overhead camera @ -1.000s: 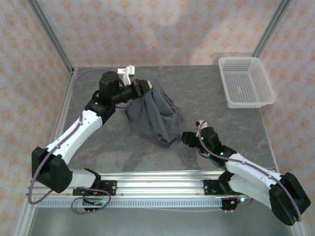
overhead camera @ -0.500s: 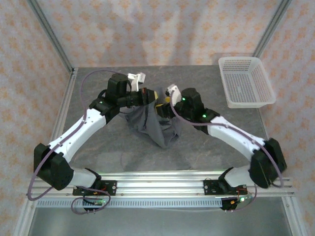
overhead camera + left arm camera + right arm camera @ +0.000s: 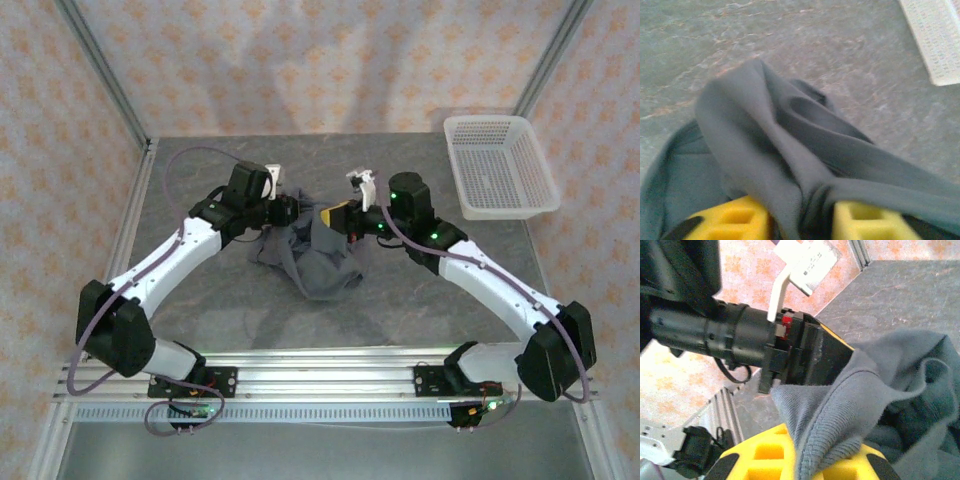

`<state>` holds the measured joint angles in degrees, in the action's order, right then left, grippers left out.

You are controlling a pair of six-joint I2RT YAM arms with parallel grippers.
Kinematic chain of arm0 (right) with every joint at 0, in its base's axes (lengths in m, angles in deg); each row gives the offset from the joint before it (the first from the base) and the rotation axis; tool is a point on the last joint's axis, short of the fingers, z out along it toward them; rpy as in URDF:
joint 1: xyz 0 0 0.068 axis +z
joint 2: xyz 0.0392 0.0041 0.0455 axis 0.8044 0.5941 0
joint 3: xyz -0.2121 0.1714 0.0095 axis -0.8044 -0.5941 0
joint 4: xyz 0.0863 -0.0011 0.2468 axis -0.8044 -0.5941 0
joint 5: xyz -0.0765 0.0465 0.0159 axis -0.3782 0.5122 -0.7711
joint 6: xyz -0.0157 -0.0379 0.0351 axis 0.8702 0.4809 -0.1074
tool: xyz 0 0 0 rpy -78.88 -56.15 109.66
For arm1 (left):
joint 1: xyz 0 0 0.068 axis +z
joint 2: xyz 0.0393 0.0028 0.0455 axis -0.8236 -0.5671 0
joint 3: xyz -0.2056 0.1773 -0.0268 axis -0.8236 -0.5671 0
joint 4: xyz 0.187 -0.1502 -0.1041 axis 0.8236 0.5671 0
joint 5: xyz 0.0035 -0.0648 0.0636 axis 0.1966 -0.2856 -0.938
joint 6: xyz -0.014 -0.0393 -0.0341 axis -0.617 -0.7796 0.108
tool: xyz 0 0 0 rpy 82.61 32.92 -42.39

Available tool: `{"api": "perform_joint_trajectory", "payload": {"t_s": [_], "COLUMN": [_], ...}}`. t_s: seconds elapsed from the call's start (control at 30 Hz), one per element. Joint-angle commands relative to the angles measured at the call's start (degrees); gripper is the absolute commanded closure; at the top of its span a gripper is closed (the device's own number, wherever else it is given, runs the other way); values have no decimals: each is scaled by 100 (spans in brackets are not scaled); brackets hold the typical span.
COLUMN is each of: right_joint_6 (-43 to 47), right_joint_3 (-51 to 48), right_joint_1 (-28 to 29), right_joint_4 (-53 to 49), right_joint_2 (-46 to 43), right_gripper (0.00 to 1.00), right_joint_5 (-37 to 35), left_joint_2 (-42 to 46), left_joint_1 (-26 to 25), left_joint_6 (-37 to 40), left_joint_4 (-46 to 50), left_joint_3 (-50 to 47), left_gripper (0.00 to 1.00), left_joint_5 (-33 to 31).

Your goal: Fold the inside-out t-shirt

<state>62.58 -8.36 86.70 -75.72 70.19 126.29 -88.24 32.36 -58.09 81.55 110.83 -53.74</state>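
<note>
- The plain dark slate-grey t-shirt of soft cloth (image 3: pixel 318 268) sits bunched near the middle of the grey stone-patterned table (image 3: pixel 420 300), its top lifted between both claws. It looks light and limp and likely to sag, so hems or shoulder seams seem the best holds.
- Left gripper (image 3: pixel 293 211): opening around the cloth, and its wrist view shows a fold between yellow pads (image 3: pixel 735 220).
- Right gripper (image 3: pixel 338 214): closed on a ribbed edge between yellow fingers (image 3: pixel 742 455) — too small to tell from above.
- White plastic mesh basket (image 3: pixel 500 165): far right corner, well apart.
</note>
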Motion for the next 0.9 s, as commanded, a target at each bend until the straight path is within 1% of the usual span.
{"api": "perform_joint_trajectory", "payload": {"t_s": [0.0,0.1,0.17,0.2,0.23,0.27,0.33,0.37,0.4,0.43,0.5,0.57,0.63,0.7,0.8,0.83,0.87], "right_joint_6": [-713,-969,-1074,-1082,-1085,-1094,-1124,-1158,-1198,-1243,-1373,-1514,-1646,-1772,-2088,-2215,-2292], "right_joint_3": [47,47,101,106,113,107,113,130,154,186,248,320,394,461,541,567,607], "right_joint_1": [-113,-232,-293,-307,-322,-326,-332,-335,-335,-335,-335,-335,-335,-335,-335,-335,-335], "right_joint_4": [520,518,401,374,381,406,494,519,523,523,506,516,528,539,487,473,468], "right_joint_2": [-276,-187,-116,-90,-64,-38,38,72,102,138,175,225,252,272,274,272,273], "right_gripper": [100,100,100,100,100,100,100,100,100,100,100,100,100,100,100,100,100], "right_joint_5": [300,-47,-372,-422,-487,-521,-485,-494,-532,-575,-656,-647,-566,-412,-480,-527,-571], "left_joint_2": [-34,409,950,1192,1491,1765,2123,2242,2317,2343,2211,1849,1373,872,349,224,96], "left_joint_1": [278,398,437,438,437,429,343,195,18,-214,-577,-734,-824,-857,-916,-961,-1014], "left_joint_6": [129,316,562,634,676,684,636,617,616,616,551,376,210,192,186,213,315], "left_joint_4": [99,272,411,451,472,460,232,82,-29,-114,-235,-557,-836,-1065,-1738,-1877,-1802], "left_joint_3": [-237,-339,-464,-524,-600,-670,-851,-938,-1014,-1061,-1069,-1072,-1019,-882,-742,-695,-630], "left_gripper": [50,35,24,20,16,13,13,13,14,15,20,21,20,16,11,11,15], "left_joint_5": [-984,-1305,-1366,-1312,-1139,-760,267,776,1071,1228,1237,1338,1238,1179,1633,1671,1605]}}
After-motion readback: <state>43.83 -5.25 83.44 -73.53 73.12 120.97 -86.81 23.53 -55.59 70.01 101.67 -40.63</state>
